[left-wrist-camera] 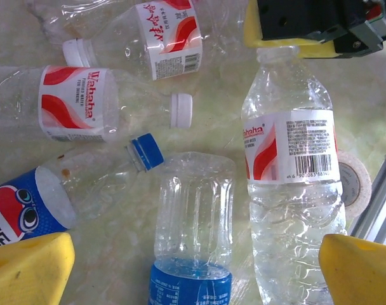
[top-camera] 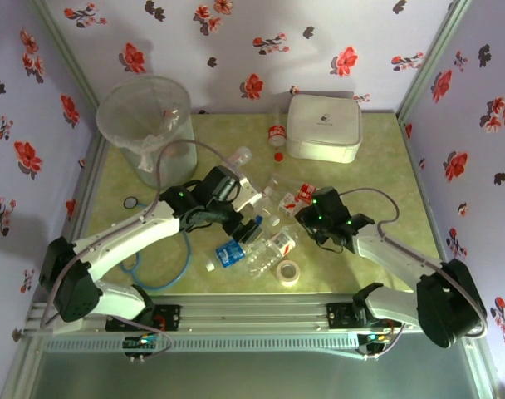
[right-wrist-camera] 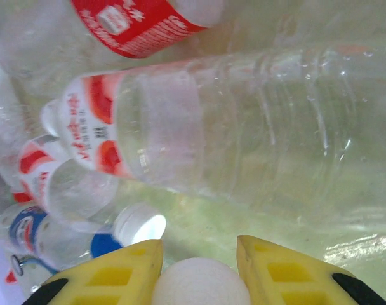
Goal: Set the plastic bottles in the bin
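1. Nearest the arm bases, a roll of tape (top-camera: 288, 272) is laid flat on the table (top-camera: 377, 166), at 5 o'clock of the bottle pile (top-camera: 257, 237).
2. The bottle pile is found mid-table: clear bottles on their sides with red or blue labels, several touching.
3. Over it, the left end effector (left-wrist-camera: 196, 241) is held with fingers spread wide and nothing gripped. A blue-label bottle (left-wrist-camera: 193, 222) and a red-label bottle (left-wrist-camera: 288, 190) are seen side by side below the gap.
4. The right end effector (right-wrist-camera: 198, 251) is clamped on the red-label bottle at its white cap (right-wrist-camera: 199, 286).
5. Farther out, a lone bottle (top-camera: 240, 155) is laid at 11 o'clock of the pile. A bottle (top-camera: 276, 133) is laid on its side just beside the white box (top-camera: 323, 125), at its 9 o'clock, with its red cap (top-camera: 279, 155) toward the arm bases.
6. The bin (top-camera: 144, 87) is stood upright at 10 o'clock on the table, in the far-left corner, well apart from the pile.
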Motion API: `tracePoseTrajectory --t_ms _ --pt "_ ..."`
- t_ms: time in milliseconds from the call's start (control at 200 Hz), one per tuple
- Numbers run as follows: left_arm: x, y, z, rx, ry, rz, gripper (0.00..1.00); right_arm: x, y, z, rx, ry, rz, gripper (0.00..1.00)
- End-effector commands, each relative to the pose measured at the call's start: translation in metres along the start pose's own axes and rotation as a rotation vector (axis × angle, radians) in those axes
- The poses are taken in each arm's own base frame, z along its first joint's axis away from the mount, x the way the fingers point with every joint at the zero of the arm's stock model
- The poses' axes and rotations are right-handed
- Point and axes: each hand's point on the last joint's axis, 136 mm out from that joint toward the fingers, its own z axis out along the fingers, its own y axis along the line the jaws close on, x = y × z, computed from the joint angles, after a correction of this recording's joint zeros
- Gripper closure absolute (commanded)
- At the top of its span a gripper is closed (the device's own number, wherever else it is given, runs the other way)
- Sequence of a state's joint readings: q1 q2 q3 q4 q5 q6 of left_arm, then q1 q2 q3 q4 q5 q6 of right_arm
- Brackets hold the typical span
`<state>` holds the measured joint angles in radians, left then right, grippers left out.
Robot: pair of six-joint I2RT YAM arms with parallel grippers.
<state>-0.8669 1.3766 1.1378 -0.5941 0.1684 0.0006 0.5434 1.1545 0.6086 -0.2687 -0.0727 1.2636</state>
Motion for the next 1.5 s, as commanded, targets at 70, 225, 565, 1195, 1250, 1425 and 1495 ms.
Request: tracePoseTrajectory --t_ms 70,225,565,1195,1250,1425,1495 --pt "-0.040 -0.024 -0.033 0.179 -0.135 -0.017 0.00 -0.021 0.040 -0.033 -0.102 -0.061 -0.113 0.76" --pt "-0.060 -0.045 -0.034 0.333 -0.161 -0.045 0.00 -0.028 0.096 -0.047 -0.283 -0.024 -0.264 0.79" --pt "-0.071 -0.056 -0.005 0.462 -0.149 -0.123 0.00 -0.017 0.190 -0.071 -0.609 0.030 -0.539 0.81" --pt "-0.078 0.009 0.001 0.305 -0.225 -0.274 0.00 -0.019 0.189 -0.086 -0.628 0.030 -0.602 0.83" --pt "-0.081 0.002 0.001 0.351 -0.237 -0.280 0.00 -0.021 0.189 -0.085 -0.632 0.027 -0.592 0.83" --pt "-0.081 -0.019 0.002 0.472 -0.262 -0.275 0.00 -0.029 0.195 -0.086 -0.673 0.007 -0.554 0.83" --pt "-0.083 -0.028 0.001 0.532 -0.285 -0.275 0.00 -0.032 0.197 -0.084 -0.682 0.001 -0.543 0.83"
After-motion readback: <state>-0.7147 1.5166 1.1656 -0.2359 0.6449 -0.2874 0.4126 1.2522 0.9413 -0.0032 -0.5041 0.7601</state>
